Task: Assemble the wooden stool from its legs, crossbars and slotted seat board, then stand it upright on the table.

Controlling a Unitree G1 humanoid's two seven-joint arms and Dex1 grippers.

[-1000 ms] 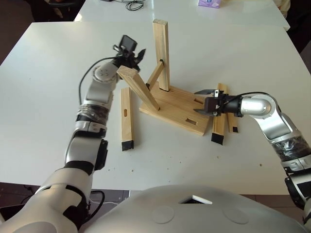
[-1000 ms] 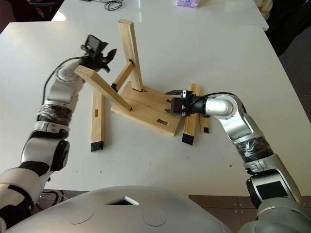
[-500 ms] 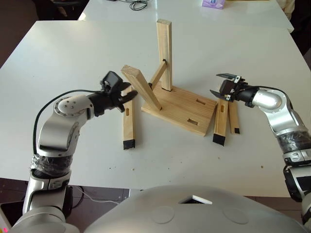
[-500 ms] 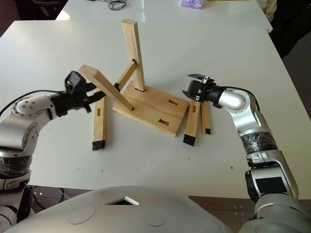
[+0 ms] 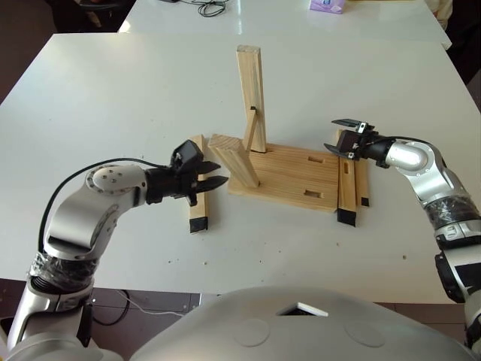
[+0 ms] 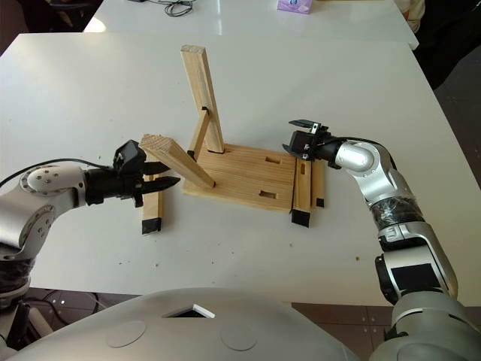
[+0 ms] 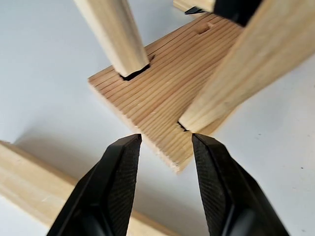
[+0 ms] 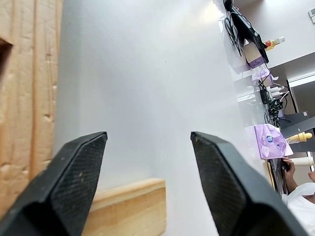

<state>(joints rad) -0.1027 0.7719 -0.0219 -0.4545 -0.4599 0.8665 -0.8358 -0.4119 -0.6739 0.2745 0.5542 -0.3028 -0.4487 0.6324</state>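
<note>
White table [image 5: 105, 98] under seat board [image 5: 289, 177]; second table [image 5: 270, 15] behind

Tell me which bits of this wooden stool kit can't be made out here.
- Head views: the middle stretch of the long loose wooden leg, behind the left claw.
- Head views: the far ends of the two pale loose sticks, behind the right claw.
- Left wrist view: the tops of the nearer square wooden leg and the farther leg, cut off by the frame edge.

Spread black fingers [image 7: 118, 172] flank the seat board [image 7: 157, 93] corner; two legs [image 7: 115, 34] sit in slots; a loose piece [image 7: 29, 172], perhaps another leg, lies on the desk [image 7: 44, 73].
</note>
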